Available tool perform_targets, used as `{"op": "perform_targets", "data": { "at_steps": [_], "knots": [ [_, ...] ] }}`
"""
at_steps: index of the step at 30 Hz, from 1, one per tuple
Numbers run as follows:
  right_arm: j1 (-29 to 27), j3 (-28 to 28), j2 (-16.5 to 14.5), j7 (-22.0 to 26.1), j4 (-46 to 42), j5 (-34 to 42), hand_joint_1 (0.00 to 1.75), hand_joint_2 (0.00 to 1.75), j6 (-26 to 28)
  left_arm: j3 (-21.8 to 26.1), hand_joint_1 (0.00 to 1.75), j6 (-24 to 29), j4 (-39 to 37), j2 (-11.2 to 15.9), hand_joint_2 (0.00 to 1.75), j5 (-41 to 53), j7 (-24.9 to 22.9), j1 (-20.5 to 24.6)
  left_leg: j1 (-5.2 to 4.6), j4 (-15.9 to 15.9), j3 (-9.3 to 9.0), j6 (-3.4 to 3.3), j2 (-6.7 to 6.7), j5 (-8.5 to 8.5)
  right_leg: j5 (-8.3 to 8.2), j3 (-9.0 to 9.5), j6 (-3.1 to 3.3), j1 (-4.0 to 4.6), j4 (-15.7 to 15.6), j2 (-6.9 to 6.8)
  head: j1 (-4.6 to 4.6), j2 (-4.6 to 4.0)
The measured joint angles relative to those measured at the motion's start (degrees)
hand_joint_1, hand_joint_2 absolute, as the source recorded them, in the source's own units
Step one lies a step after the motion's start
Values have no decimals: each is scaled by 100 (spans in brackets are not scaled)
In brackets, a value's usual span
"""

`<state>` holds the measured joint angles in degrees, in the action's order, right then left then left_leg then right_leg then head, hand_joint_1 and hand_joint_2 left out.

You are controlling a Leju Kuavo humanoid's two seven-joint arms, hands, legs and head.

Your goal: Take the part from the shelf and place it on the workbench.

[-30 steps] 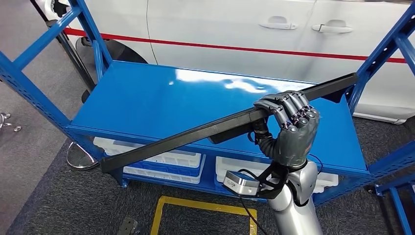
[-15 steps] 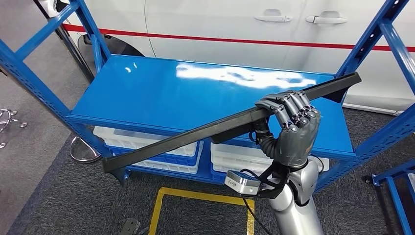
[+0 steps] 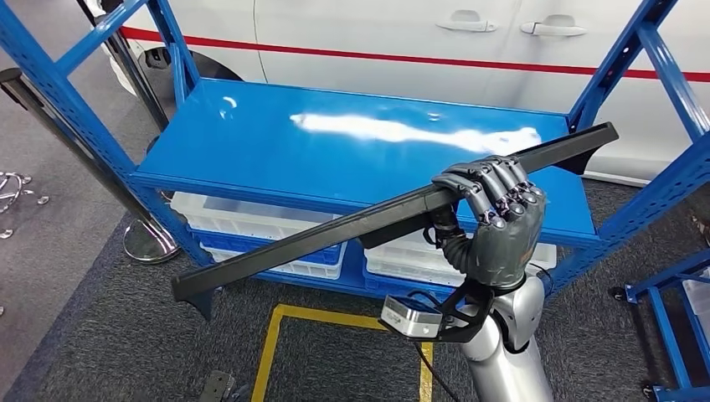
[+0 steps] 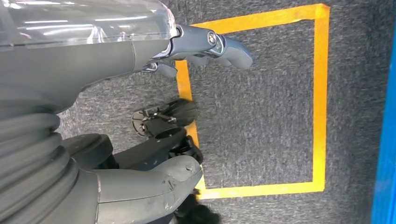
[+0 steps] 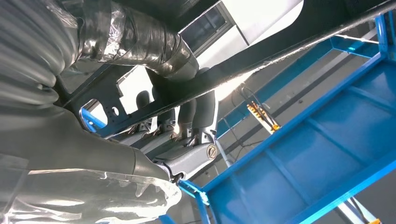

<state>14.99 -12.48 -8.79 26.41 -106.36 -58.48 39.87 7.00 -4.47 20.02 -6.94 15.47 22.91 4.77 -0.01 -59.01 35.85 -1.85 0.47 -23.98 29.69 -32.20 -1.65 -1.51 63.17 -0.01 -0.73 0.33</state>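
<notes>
Your right hand point(image 3: 496, 226) has its dark fingers point(image 3: 490, 186) curled over the top of the long black plastic trim part point(image 3: 352, 224) and wrapped down around it, so the part is held firmly. You grip it right of its middle. The part runs on a slant in the air: its left end hangs low and near, over the grey carpet point(image 3: 100, 335), and its right end rises toward the far right, close to the slanted brace of the blue metal shelf rack point(image 3: 276, 159). It passes above the rack's right edge near the far corner, and you cannot tell from the head view whether it touches the shelf board anywhere.

In the right wrist view you see the same hand point(image 5: 154, 121) from behind, its fingers point(image 5: 196, 112) closed around the black part point(image 5: 299, 42).

Your left hand point(image 4: 140, 116) hangs over the carpet beside a square of yellow floor tape point(image 4: 320, 93). Its thumb point(image 4: 149, 182) and one visible finger point(image 4: 219, 44) are well apart and hold nothing.

White plastic bins point(image 3: 251, 226) sit on the rack's lower level. Beyond the rack stands a white car with a red stripe point(image 3: 377, 33). A chrome post with a round base point(image 3: 146, 239) stands at the rack's left end.
</notes>
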Motion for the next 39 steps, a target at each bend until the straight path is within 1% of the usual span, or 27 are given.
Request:
{"op": "perform_targets", "data": {
  "at_steps": [2,4,5,6,7,9,10,11,12,14,15,16,18,20,21,22,24,25,26,27,29,31,33,35,36,37,39],
  "knots": [
    [4,1,0,9,0,8,175,175,0,-11,0,0,-1,1,175,-8,7,6,-14,-70,74,68,-7,39,51,92,76,22,-215,17,0,0],
    [9,2,0,29,1,30,175,175,-1,-22,0,-1,-6,1,175,-20,9,5,1,-99,119,139,-14,78,-17,21,182,31,-224,18,1,0],
    [13,2,0,42,1,41,175,175,-1,-26,0,-1,-10,1,175,-27,8,3,14,-156,167,172,-18,10,-69,-25,236,33,-228,13,-3,0],
    [18,2,0,52,1,50,175,175,-1,-28,0,-3,-14,1,175,-35,8,2,24,-299,237,199,-21,-148,-122,-80,282,28,-238,7,-5,0],
    [22,2,0,57,1,55,175,175,-1,-32,0,-6,-16,0,175,-40,7,3,34,-550,331,219,-23,-393,-178,-145,313,28,-242,0,-8,0],
    [23,2,0,62,2,56,175,175,-1,-39,0,-13,-17,-2,175,-47,7,7,43,-1222,518,245,-23,-879,-278,-282,341,50,-241,-3,-10,0],
    [22,2,0,66,3,56,175,175,-1,-45,0,-14,-17,-3,175,-48,7,8,46,-1485,551,245,-23,-987,-329,-351,344,64,-239,-6,-10,0],
    [22,2,0,70,4,56,175,175,-1,-52,0,-15,-18,-3,175,-49,7,9,45,-1578,500,235,-23,-969,-378,-417,344,75,-236,-8,-10,0],
    [21,2,0,75,4,56,175,175,-1,-60,0,-16,-19,-3,175,-50,7,9,41,-1478,349,216,-24,-857,-425,-475,343,83,-235,-8,-10,0],
    [23,2,0,80,4,56,175,175,-1,-75,0,-16,-19,-2,175,-52,7,24,17,-760,-207,151,-26,-619,-508,-555,322,90,-232,-6,-10,0],
    [27,2,0,80,4,56,175,175,-1,-79,0,-16,-19,-1,175,-53,7,38,-5,-370,-471,122,-29,-581,-546,-576,300,88,-233,-8,-10,0],
    [31,2,0,80,4,56,175,175,-1,-84,0,-16,-19,1,175,-54,8,51,-28,-82,-644,92,-33,-580,-585,-585,269,82,-241,-13,-10,0],
    [38,2,0,85,3,55,175,175,-1,-97,0,-16,-19,1,175,-56,8,63,-70,108,-716,48,-39,-580,-671,-587,199,67,-280,-23,-10,0],
    [41,2,1,94,3,55,175,175,-1,-114,0,-17,-20,-1,175,-59,7,62,-47,194,-701,-17,-25,-455,-672,-603,138,64,-291,-21,-9,0],
    [45,2,1,99,3,55,175,175,-1,-120,0,-17,-21,-2,175,-60,7,63,-30,240,-680,-59,-13,-381,-551,-643,116,67,-202,-16,-7,0],
    [49,2,2,108,3,55,175,175,-1,-124,0,-17,-21,-3,175,-62,7,67,-14,269,-645,-91,0,-312,-344,-719,99,67,-1,-12,-6,0],
    [51,3,2,134,5,55,175,175,-1,-134,0,-17,-22,-4,175,-66,8,71,-21,249,-513,-126,11,-227,146,-925,67,62,655,-7,-5,0],
    [50,4,2,152,7,52,175,175,-1,-142,0,-18,-23,-5,175,-68,8,68,-22,228,-442,-123,13,-191,279,-993,51,59,952,-8,-6,0],
    [49,6,2,170,8,43,175,175,-1,-153,0,-19,-25,-5,175,-70,8,66,-21,202,-371,-114,14,-158,297,-987,35,54,1103,-8,-6,0],
    [49,9,2,188,9,26,175,175,-1,-163,0,-19,-27,-5,175,-77,7,64,-18,170,-301,-100,15,-131,213,-877,23,44,1054,-9,-6,0],
    [57,19,2,220,9,-30,175,175,-1,-178,0,-19,-30,-5,175,-91,7,65,-5,79,-178,-63,13,-99,-3,-412,12,20,441,-13,-6,0],
    [66,31,1,267,9,-102,175,175,-1,-187,0,-16,-31,-5,175,-102,8,67,-8,-17,-84,-8,9,-83,-74,-65,53,39,-99,-1,-7,0],
    [71,51,0,305,9,-156,175,175,-1,-201,0,-14,-32,-5,175,-110,8,67,-12,-51,-35,66,5,-43,-86,-31,131,76,-211,19,-9,0],
    [80,78,-2,332,12,-189,175,175,-1,-215,0,-14,-36,-5,175,-119,9,66,2,-95,5,137,-1,-42,-145,-69,225,66,-256,15,-8,0],
    [88,89,-6,348,16,-202,175,175,-1,-220,0,-14,-38,-4,175,-128,9,66,12,-207,55,170,-5,-150,-188,-96,274,59,-277,8,-9,0],
    [96,102,-15,365,20,-210,175,175,-1,-224,0,-14,-39,-4,175,-139,9,67,22,-426,137,200,-9,-341,-234,-133,315,49,-296,1,-11,0],
    [107,124,-35,380,31,-210,175,175,-1,-236,0,-14,-43,-4,175,-162,9,69,43,-1090,352,250,-11,-833,-313,-232,351,58,-296,-5,-15,0]
  ]
}}
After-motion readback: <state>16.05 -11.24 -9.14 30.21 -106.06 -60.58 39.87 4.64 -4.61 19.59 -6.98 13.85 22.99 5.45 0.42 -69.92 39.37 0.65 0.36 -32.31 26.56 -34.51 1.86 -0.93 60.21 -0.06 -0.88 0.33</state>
